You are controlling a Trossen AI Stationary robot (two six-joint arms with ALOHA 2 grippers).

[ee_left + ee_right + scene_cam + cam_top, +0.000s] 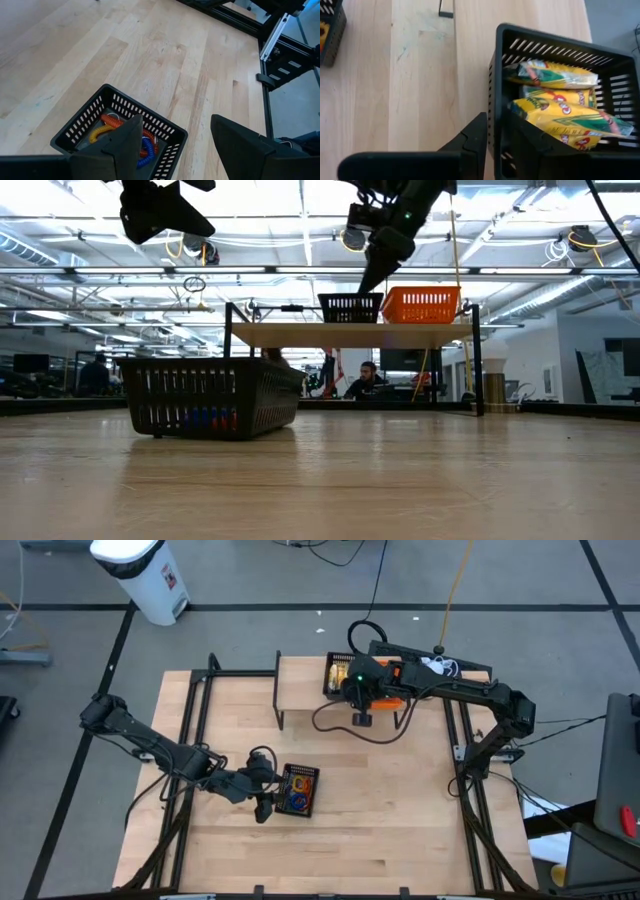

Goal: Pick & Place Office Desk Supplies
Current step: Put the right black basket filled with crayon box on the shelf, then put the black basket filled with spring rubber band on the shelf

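Note:
A black basket (298,790) stands on the table near the front left and holds coiled bands in red, orange and blue (142,147). My left gripper (175,150) hovers open high above it (160,210). A second black basket (555,45) stands on the raised wooden shelf (350,335) at the far centre and holds yellow printed packs (570,117) lying side by side. My right gripper (497,145) hangs at that basket's near wall (372,275). Its fingers stand a narrow gap apart with the wall between them.
An orange basket (420,305) stands beside the black one on the shelf. Black metal frames (200,700) run along the table's left and right sides. A white bin (140,575) stands on the floor beyond. People sit in the room behind (365,380).

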